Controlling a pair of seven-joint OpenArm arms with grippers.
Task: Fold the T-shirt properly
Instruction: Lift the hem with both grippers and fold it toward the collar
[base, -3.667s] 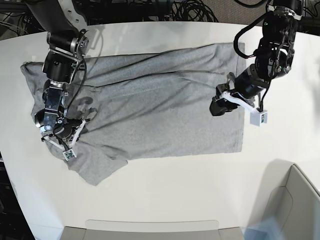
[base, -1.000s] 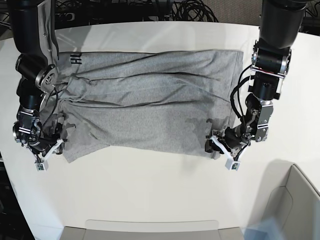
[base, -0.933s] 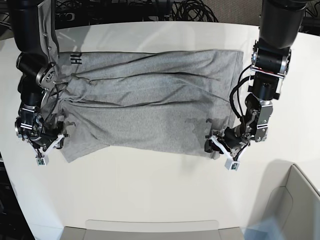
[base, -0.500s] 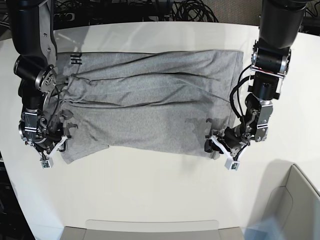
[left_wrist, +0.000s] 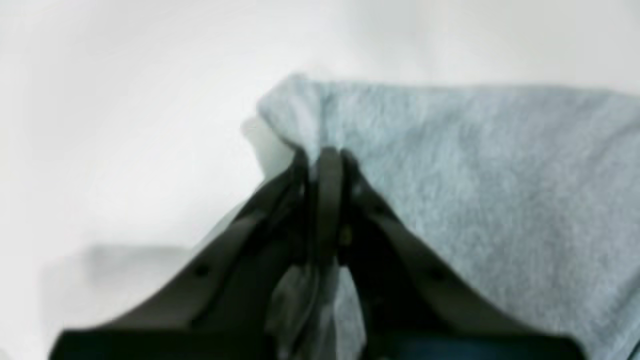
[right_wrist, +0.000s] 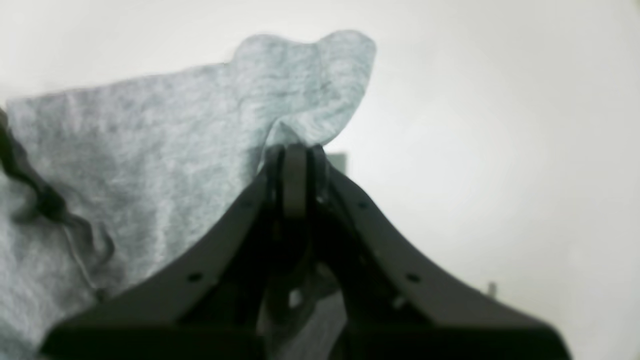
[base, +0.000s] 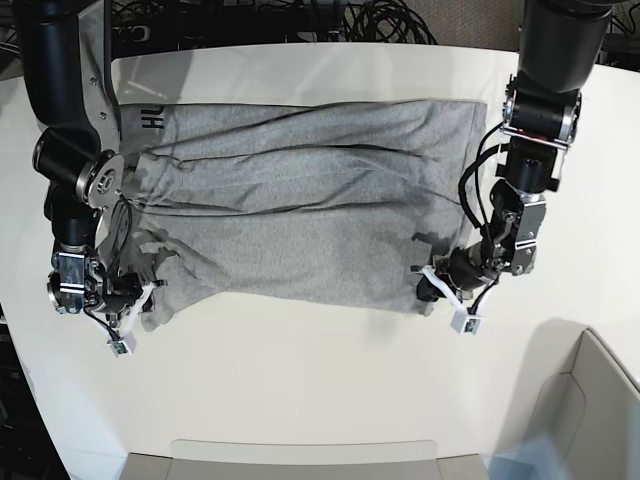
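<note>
Lying spread across the white table, the T-shirt covers the middle of the surface with its plain grey side up; long creases run left to right through the fabric. At the far left edge of the cloth a strip of black lettering shows where the fabric turns over.

Right gripper: positioned at the near left corner of the garment in the base view. The right wrist view shows its jaws pressed together on a small fold of grey cloth at the fabric edge, with a rounded flap of the T-shirt standing up just beyond the fingertips.

Left gripper: positioned at the near right corner of the garment in the base view. The left wrist view shows its jaws clamped on the corner of the T-shirt, the cloth rising slightly above the table at that point. Both wrist views are soft in focus

A grey bin stands at the near right of the table
</note>
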